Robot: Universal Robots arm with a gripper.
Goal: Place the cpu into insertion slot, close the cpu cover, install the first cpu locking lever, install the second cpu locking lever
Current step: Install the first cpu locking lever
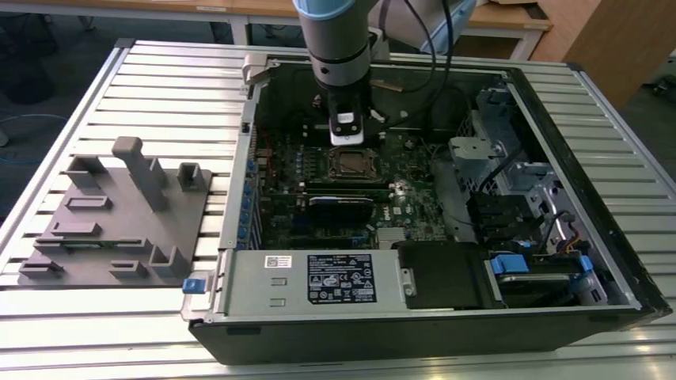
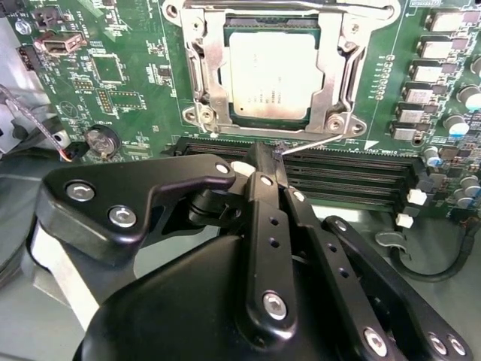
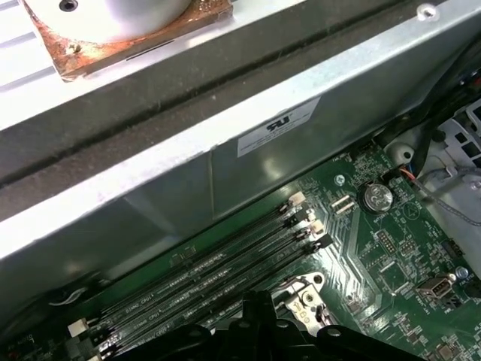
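In the second wrist view the cpu (image 2: 274,75) lies flat in the insertion slot (image 1: 349,162), and the silvery cpu cover (image 2: 209,75) is folded down around it. A thin wire locking lever (image 2: 323,141) runs along the socket's edge on the memory-slot side. Its free end meets the tips of my gripper (image 2: 267,154). The black fingers (image 2: 263,226) are pressed together and nothing shows between them. In the exterior view the gripper (image 1: 349,141) hangs inside the open computer case, just behind the socket. Its dark tips (image 3: 259,301) sit by a socket corner in the first wrist view.
Long black memory slots (image 2: 353,177) lie right beside the fingertips. A coin battery (image 2: 98,141) sits nearby on the green board. The case wall (image 3: 225,150) rises close behind. In front are a power supply (image 1: 317,277) and a drive cage (image 1: 496,158). A grey fixture plate (image 1: 116,222) lies at the exterior view's left.
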